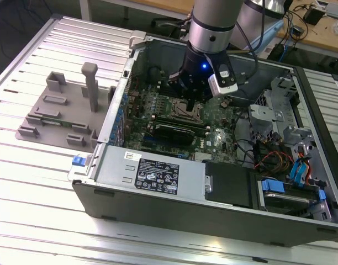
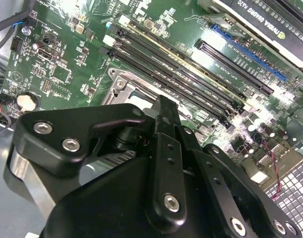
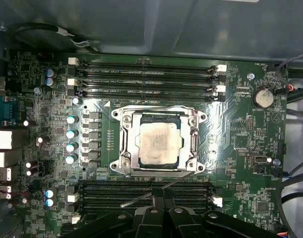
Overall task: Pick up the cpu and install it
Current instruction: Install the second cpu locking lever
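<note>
1. The cpu [image 3: 160, 141] sits a little above the centre of the first wrist view: a flat square chip with a pale, dull silver metal top that looks slightly smudged, edged by a thin darker rim
2. It lies inside the socket frame [image 3: 126, 141], a square of bright metal with screws at its corners, fixed on the green motherboard [image 3: 240, 144]. The chip looks level and seated within the frame
3. Rows of long black memory slots [image 3: 146, 79] run across the board above the socket in this frame, and more run below it
4. A thin metal lever [image 3: 156, 191] slants across the lower slots, just beneath the socket
5. The gripper [image 3: 161, 201] enters from the bottom edge of the first wrist view as black linkages with its fingers drawn together; it is near the cpu but apart from it and holds nothing
6. In the exterior view, the arm reaches down in the upper middle of the frame into an open computer case [image 1: 158, 182] lying on a ribbed metal table [image 1: 36, 182]
7. A grey plastic fixture [image 1: 64, 110] stands on the table at the left of that frame, close beside the case
</note>
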`<action>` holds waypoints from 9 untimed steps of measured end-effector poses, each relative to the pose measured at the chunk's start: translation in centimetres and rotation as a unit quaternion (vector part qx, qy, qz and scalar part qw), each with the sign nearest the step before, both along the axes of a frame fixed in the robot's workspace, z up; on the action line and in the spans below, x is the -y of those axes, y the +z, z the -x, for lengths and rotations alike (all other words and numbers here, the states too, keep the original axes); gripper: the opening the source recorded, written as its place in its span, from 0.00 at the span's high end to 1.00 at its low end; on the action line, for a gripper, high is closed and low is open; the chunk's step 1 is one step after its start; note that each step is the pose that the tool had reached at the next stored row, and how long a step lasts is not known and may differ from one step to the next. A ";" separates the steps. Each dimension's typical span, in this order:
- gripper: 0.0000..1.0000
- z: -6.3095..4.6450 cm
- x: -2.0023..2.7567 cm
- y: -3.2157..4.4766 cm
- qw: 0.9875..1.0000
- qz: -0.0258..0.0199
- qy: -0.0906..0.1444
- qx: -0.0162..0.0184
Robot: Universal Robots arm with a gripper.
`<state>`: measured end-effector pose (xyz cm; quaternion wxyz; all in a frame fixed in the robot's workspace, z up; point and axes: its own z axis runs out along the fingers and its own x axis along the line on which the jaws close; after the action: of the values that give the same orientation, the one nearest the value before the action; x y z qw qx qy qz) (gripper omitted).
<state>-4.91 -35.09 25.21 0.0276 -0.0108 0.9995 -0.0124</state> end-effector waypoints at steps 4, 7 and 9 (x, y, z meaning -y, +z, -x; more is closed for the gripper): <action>0.89 0.1 0.18 -0.36 1.000 0.000 0.000 0.000; 0.89 0.1 0.21 -0.58 1.000 0.000 0.003 0.000; 0.89 0.1 0.21 -0.64 1.000 0.000 0.004 0.000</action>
<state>-5.03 -35.30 24.57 0.0276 -0.0143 0.9994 -0.0122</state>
